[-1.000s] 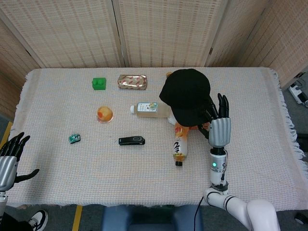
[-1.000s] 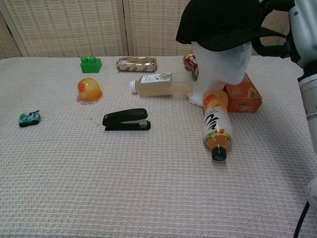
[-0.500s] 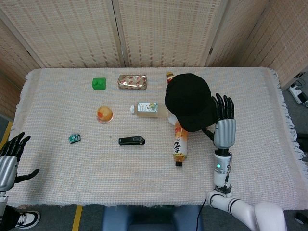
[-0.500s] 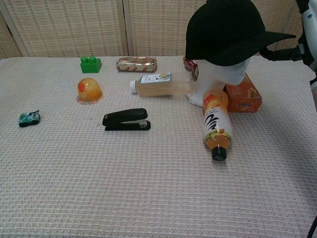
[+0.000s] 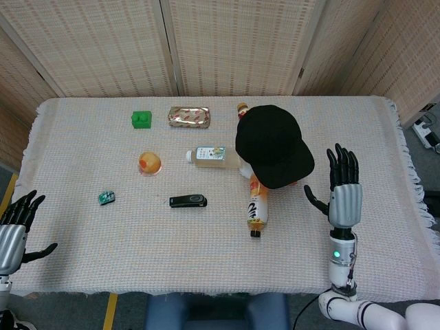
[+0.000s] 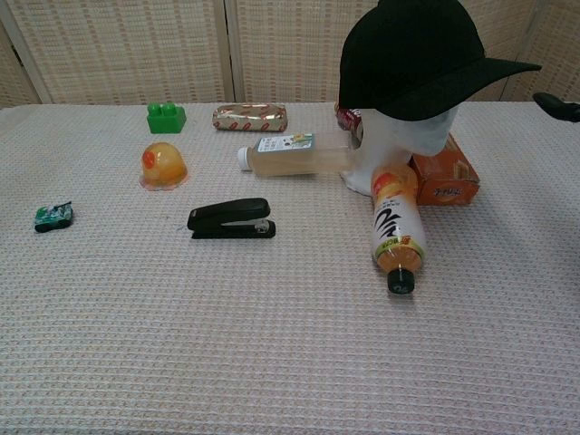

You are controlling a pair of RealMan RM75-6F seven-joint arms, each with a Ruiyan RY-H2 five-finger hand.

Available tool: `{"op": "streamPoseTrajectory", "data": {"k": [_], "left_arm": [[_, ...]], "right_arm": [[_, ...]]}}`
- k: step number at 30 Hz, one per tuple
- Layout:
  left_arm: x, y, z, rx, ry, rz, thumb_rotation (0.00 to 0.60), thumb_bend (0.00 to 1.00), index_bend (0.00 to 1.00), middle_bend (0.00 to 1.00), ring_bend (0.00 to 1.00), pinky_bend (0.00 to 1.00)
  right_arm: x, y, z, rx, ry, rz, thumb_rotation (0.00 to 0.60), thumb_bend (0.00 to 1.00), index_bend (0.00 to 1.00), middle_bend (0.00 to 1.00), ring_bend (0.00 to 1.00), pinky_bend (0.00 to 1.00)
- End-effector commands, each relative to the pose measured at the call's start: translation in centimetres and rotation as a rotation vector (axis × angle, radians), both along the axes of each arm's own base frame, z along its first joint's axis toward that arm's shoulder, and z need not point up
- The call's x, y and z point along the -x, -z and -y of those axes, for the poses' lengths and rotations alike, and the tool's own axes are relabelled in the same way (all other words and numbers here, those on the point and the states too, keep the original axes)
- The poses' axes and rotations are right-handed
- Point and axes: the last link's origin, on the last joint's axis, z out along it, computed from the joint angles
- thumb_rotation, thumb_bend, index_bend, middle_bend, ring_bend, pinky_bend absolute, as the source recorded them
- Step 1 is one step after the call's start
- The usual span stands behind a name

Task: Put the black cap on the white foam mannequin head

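Observation:
The black cap (image 5: 273, 144) (image 6: 419, 56) sits on top of the white foam mannequin head (image 6: 401, 136), brim pointing to the right. From above the cap hides almost all of the head. My right hand (image 5: 343, 188) hovers to the right of the cap, apart from it, fingers spread and holding nothing; only a fingertip of it (image 6: 557, 104) shows in the chest view. Low at the table's left corner, my left hand (image 5: 15, 230) is also spread and holds nothing.
An orange juice bottle (image 6: 395, 227) lies in front of the mannequin, an orange box (image 6: 445, 178) to its right, a clear bottle (image 6: 294, 153) to its left. Further left lie a black stapler (image 6: 230, 218), orange jelly cup (image 6: 164, 165), green brick (image 6: 167, 117), wrapped packet (image 6: 250, 116) and small green toy car (image 6: 53, 216).
My right hand let go of the cap, which settled onto the mannequin head, and then drew away to the right and toward the table's near edge. The left hand barely moved.

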Motion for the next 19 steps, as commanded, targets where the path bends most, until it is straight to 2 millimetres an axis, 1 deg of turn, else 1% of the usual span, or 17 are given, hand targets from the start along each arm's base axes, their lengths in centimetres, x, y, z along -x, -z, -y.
{"op": "streamPoseTrajectory", "data": {"k": [1, 2, 6, 9, 12, 15, 19], "left_arm": [[0.1, 0.0, -0.1, -0.003, -0.003, 0.000, 0.600, 0.12, 0.09, 0.03, 0.00, 0.15], [0.1, 0.0, -0.2, -0.004, -0.004, 0.000, 0.600, 0.12, 0.09, 0.03, 0.00, 0.15], [0.0, 0.1, -0.4, -0.013, 0.009, -0.007, 0.600, 0.12, 0.09, 0.02, 0.00, 0.15], [-0.3, 0.4, -0.3, -0.019, 0.035, -0.016, 0.600, 0.12, 0.09, 0.03, 0.00, 0.15], [-0.6, 1.0, -0.1, -0.018, 0.060, -0.030, 0.600, 0.12, 0.09, 0.03, 0.00, 0.15], [-0.9, 1.4, 0.1, -0.011, 0.080, -0.042, 0.600, 0.12, 0.09, 0.02, 0.00, 0.15], [-1.0, 1.7, 0.3, -0.006, 0.090, -0.048, 0.600, 0.12, 0.09, 0.02, 0.00, 0.15]], "right_arm": [[3.1, -4.5, -5.8, -0.142, 0.194, -0.233, 0.600, 0.16, 0.00, 0.00, 0.00, 0.00], [3.3, -5.4, -7.0, -0.173, 0.242, -0.277, 0.600, 0.16, 0.00, 0.00, 0.00, 0.00], [4.6, -8.2, -11.0, -0.288, 0.455, -0.389, 0.600, 0.15, 0.00, 0.00, 0.00, 0.00], [5.5, -9.7, -12.9, -0.332, 0.554, -0.337, 0.600, 0.16, 0.00, 0.00, 0.00, 0.00], [6.7, -10.0, -13.6, -0.374, 0.578, -0.341, 0.600, 0.15, 0.00, 0.00, 0.00, 0.00], [6.5, -10.3, -13.5, -0.390, 0.551, -0.319, 0.600, 0.15, 0.00, 0.00, 0.00, 0.00], [6.2, -9.9, -13.7, -0.397, 0.512, -0.325, 0.600, 0.15, 0.00, 0.00, 0.00, 0.00]]}}
